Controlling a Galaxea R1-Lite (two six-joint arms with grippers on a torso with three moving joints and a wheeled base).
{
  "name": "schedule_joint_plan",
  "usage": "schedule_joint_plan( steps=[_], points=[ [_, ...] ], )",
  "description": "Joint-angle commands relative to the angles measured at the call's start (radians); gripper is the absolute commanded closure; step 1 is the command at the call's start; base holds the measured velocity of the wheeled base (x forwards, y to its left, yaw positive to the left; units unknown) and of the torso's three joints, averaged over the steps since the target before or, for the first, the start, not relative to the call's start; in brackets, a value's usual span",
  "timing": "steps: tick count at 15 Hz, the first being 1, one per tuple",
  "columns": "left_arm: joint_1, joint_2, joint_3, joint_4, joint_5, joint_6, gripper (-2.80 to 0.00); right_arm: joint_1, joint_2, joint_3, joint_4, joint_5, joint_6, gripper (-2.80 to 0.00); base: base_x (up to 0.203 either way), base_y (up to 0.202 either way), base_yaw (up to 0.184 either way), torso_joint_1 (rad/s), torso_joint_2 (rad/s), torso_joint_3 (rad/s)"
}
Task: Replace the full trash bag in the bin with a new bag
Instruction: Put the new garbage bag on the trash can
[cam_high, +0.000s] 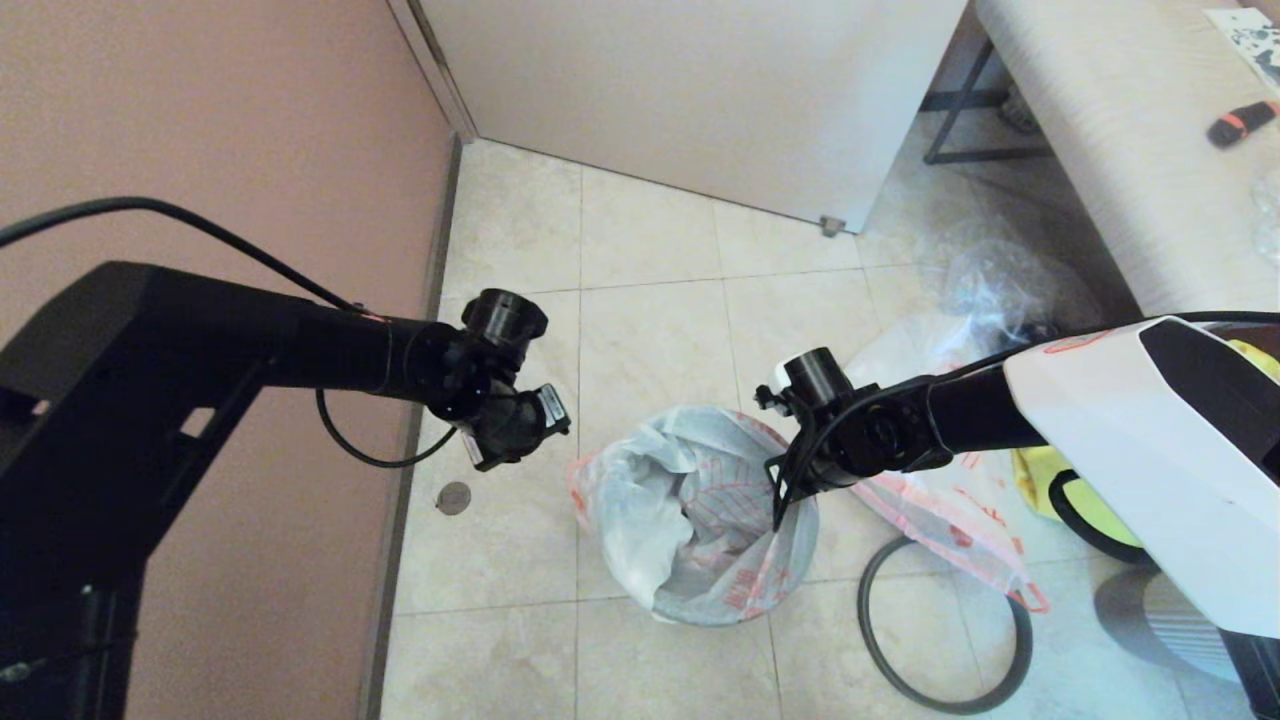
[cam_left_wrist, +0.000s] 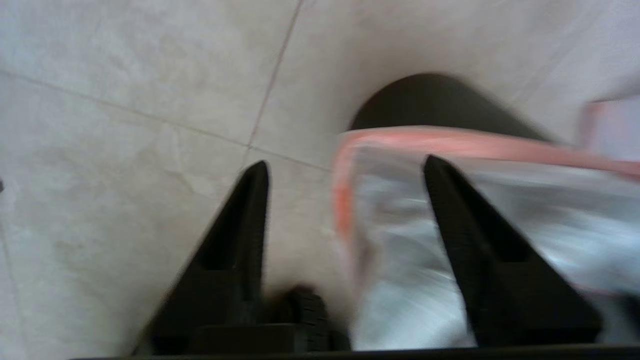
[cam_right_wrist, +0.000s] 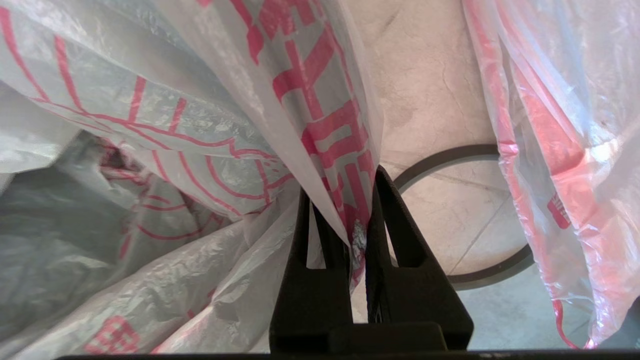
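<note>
The new bag (cam_high: 690, 500), white with red print and a pink rim band, is draped open over the bin (cam_left_wrist: 430, 100), which it almost wholly covers in the head view. My right gripper (cam_right_wrist: 345, 185) is shut on a fold of the new bag (cam_right_wrist: 310, 100) at its right edge (cam_high: 780, 505). My left gripper (cam_left_wrist: 345, 170) hangs open just above the bag's left rim (cam_left_wrist: 345, 200), with the pink band between its fingers but not clamped. The full trash bag (cam_high: 930, 510) lies on the floor to the right of the bin. The dark grey hoop (cam_high: 945, 630) lies flat on the tiles beside it.
A pink wall (cam_high: 200, 120) runs close on the left and a white door (cam_high: 700, 80) stands behind. A clear crinkly bag (cam_high: 1000, 290), a yellow fabric bag (cam_high: 1050, 480) and a bench (cam_high: 1120, 130) crowd the right side. A round floor drain (cam_high: 453, 497) sits by the wall.
</note>
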Motion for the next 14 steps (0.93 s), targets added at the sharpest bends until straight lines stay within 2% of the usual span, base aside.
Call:
schedule_joint_plan(
  steps=[1, 2, 5, 6, 11, 12, 13, 14],
  points=[
    [-0.004, -0.090, 0.006, 0.021, -0.020, -0.004, -2.80, 0.004, -0.008, 0.000, 0.001, -0.003, 0.001, 0.00, 0.000, 0.000, 0.000, 0.000, 0.00, 0.000],
    [-0.014, -0.114, 0.009, 0.052, -0.046, -0.003, -2.80, 0.009, -0.008, 0.000, 0.001, -0.005, 0.001, 0.00, 0.000, 0.000, 0.000, 0.000, 0.00, 0.000],
    [-0.062, -0.117, 0.029, 0.061, -0.053, -0.003, -2.80, 0.018, -0.013, 0.008, 0.001, -0.005, 0.003, 0.00, 0.000, 0.000, 0.000, 0.000, 0.00, 0.000],
    [-0.082, -0.117, 0.044, 0.058, -0.049, -0.001, 0.00, 0.020, -0.012, 0.008, 0.001, -0.005, 0.003, 0.00, 0.000, 0.000, 0.000, 0.000, 0.00, 0.000],
    [-0.115, -0.131, 0.066, 0.061, -0.049, 0.012, 0.00, 0.032, -0.007, 0.008, -0.013, -0.005, 0.003, 0.00, 0.000, 0.000, 0.000, 0.000, 0.00, 0.000],
    [-0.121, -0.134, 0.070, 0.062, -0.049, 0.017, 0.00, 0.032, -0.007, 0.008, -0.016, -0.006, 0.003, -0.18, 0.000, 0.000, 0.000, 0.000, 0.00, 0.000],
    [-0.123, -0.135, 0.079, 0.062, -0.048, 0.036, 0.00, 0.029, -0.005, 0.007, -0.020, -0.006, 0.003, -2.80, 0.000, 0.000, 0.000, 0.000, 0.00, 0.000],
    [-0.126, -0.135, 0.088, 0.062, -0.048, 0.061, 0.00, 0.029, -0.005, 0.005, -0.031, -0.008, 0.003, -2.80, 0.000, 0.000, 0.000, 0.000, 0.00, 0.000]
  ],
)
